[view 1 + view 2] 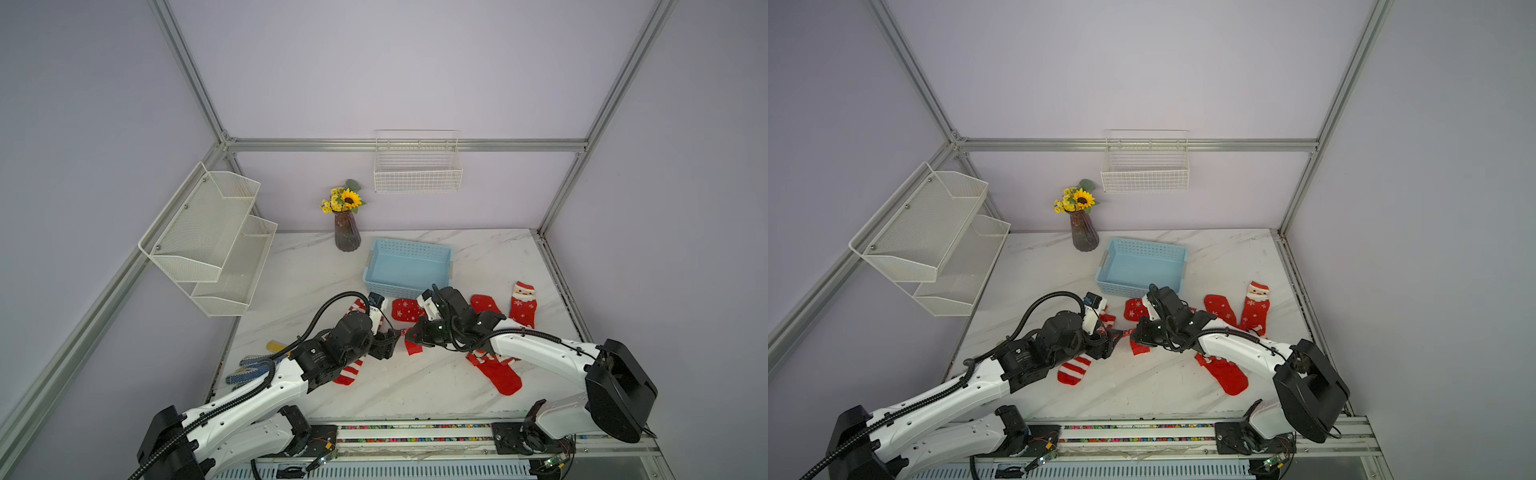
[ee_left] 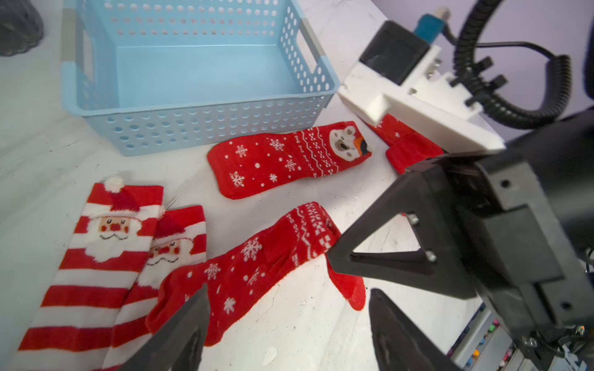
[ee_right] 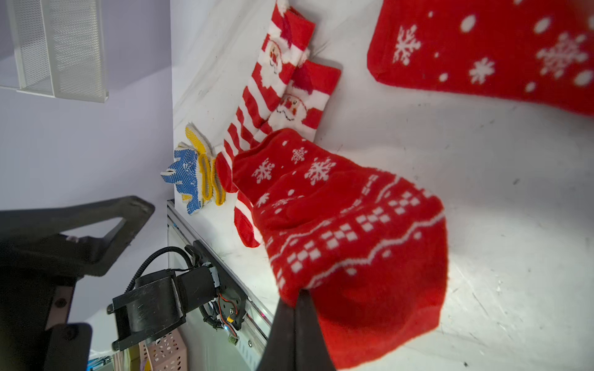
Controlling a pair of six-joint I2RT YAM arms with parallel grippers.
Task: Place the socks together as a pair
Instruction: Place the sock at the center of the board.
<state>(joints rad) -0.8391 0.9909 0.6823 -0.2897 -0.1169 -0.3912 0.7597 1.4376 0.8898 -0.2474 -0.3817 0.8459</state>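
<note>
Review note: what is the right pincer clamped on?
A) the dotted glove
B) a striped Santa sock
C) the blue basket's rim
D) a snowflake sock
D: in the right wrist view the right pincer is shut on the cuff edge of the snowflake sock, which bunches up from that pinch.

Your right gripper (image 3: 298, 308) is pinching the cuff hem of a soft red sock with white snowflakes and a white patterned band (image 3: 337, 218), jaws pressed together on the fabric. That sock's toe end is overlapping two red-and-white striped Santa socks (image 3: 273, 83) lying side by side. Just beyond those, a blue-dotted white glove with yellow cuff (image 3: 196, 173) is lying. A second red snowflake sock (image 3: 482, 54) is lying apart from the pinched one.
</note>
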